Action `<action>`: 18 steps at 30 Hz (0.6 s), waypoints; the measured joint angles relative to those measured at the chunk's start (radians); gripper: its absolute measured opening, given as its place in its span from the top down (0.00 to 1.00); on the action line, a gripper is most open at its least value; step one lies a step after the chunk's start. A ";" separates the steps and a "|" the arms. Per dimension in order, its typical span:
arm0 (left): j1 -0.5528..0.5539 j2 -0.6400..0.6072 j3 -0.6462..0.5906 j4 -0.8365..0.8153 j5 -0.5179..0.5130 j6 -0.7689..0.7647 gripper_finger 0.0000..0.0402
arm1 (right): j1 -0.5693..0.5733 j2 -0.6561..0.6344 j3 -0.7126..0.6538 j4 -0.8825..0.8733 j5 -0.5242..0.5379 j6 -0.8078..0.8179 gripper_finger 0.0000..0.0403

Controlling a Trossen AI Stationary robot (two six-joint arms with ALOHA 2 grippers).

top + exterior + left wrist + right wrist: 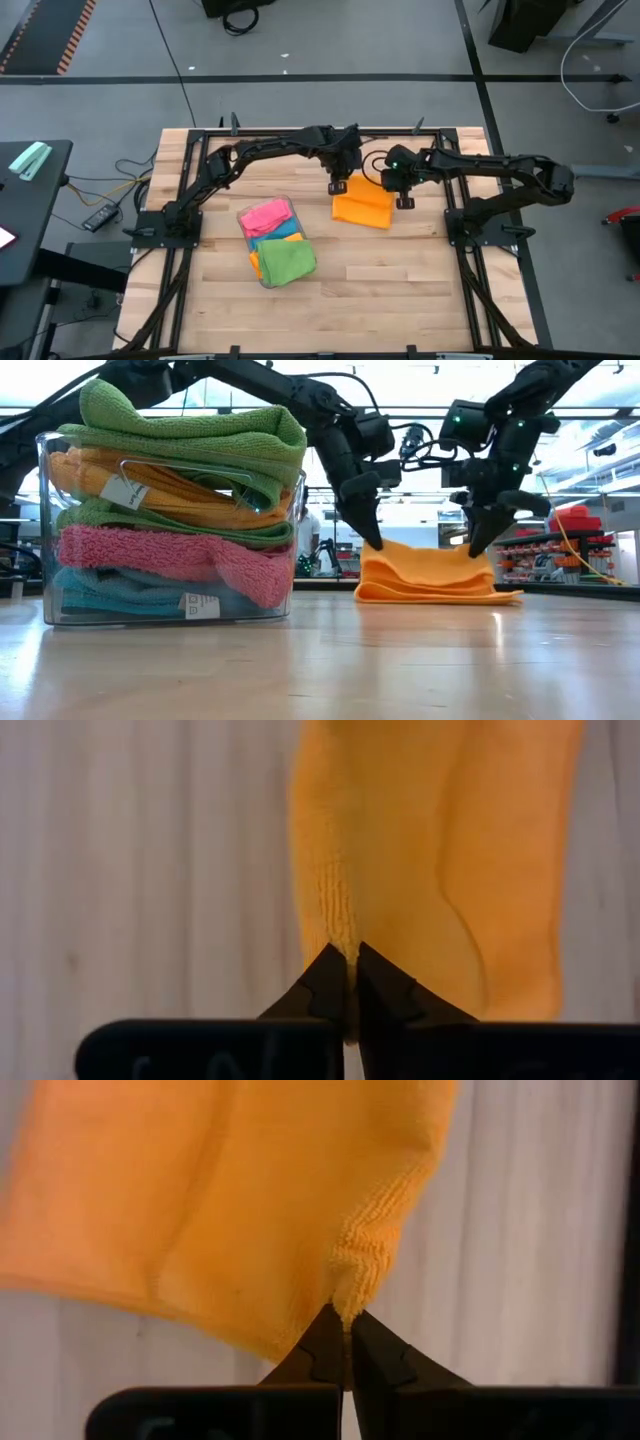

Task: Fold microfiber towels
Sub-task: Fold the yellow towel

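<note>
Nearest the low camera, a clear plastic tray [50, 560] is stacked with folded microfiber towels [190, 500] in green, orange, pink and blue. Past it, at about two o'clock from the tray on the wooden table [400, 290], an orange towel [362, 208] is laid partly folded. Its far edge is pinched at two corners: the left gripper [337, 187] is pressed together on one, the right gripper [405, 201] on the other, each nipping a small bunch of cloth. A fold appears to be starting; next, both corners probably need lifting together and carrying toward six o'clock, evenly, without slipping.
</note>
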 joint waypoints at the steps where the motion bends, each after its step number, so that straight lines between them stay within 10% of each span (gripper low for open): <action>1: -0.008 0.000 -0.003 -0.005 0.000 0.008 0.96 | 0.009 0.000 0.000 0.001 0.022 -0.016 0.98; 18: 0.008 -0.025 -0.041 0.043 -0.063 -0.073 0.74 | -0.011 0.000 -0.006 0.013 0.010 0.006 0.98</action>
